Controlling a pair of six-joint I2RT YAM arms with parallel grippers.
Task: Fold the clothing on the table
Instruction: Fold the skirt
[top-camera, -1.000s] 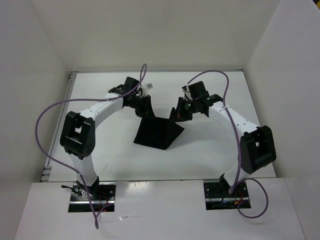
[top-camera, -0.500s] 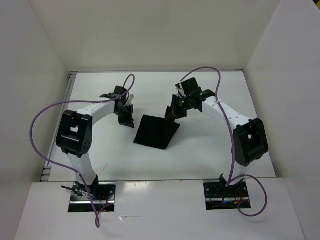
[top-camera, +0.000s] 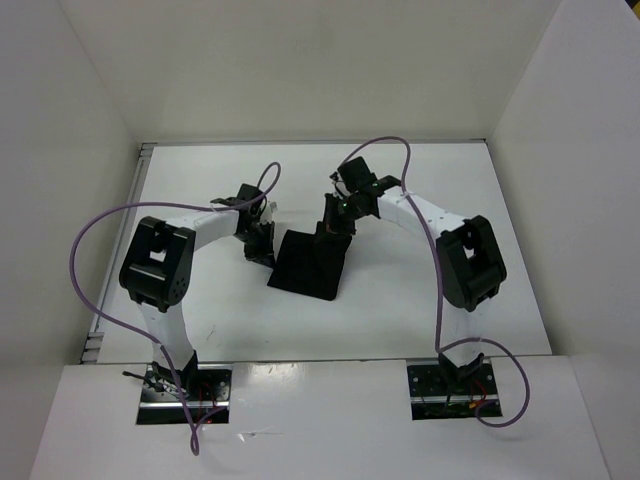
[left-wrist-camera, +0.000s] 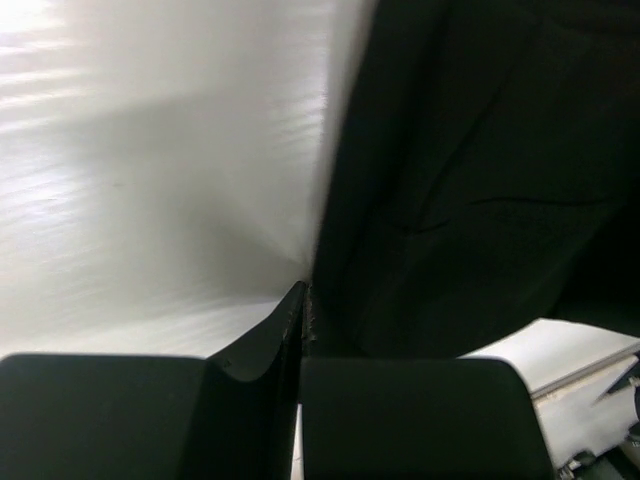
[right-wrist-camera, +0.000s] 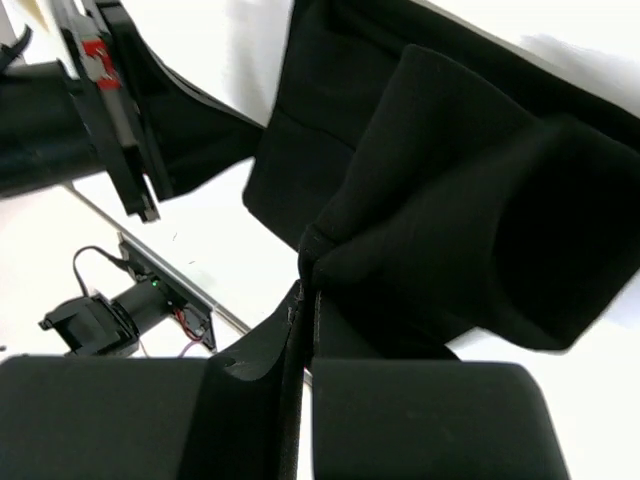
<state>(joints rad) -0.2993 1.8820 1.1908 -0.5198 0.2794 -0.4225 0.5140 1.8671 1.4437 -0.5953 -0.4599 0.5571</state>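
Top view first: got the clothing (top-camera: 310, 265) lying in the middle of the table (top-camera: 420, 300), far right corner pulled up off the surface. Spotting the left gripper (top-camera: 262, 252) right at its left edge and the right gripper (top-camera: 331, 226) at that raised corner.

Left wrist cam: seeing the left gripper (left-wrist-camera: 304, 292) pressed fully together, tips down where the clothing (left-wrist-camera: 470, 180) edge meets the table (left-wrist-camera: 150, 200) (can't tell if any fabric is caught in there).

Right wrist cam: seeing the right gripper (right-wrist-camera: 304, 292) clamped on a bunched fold of the clothing (right-wrist-camera: 450, 210), the rest draping down to the table (right-wrist-camera: 200, 250).
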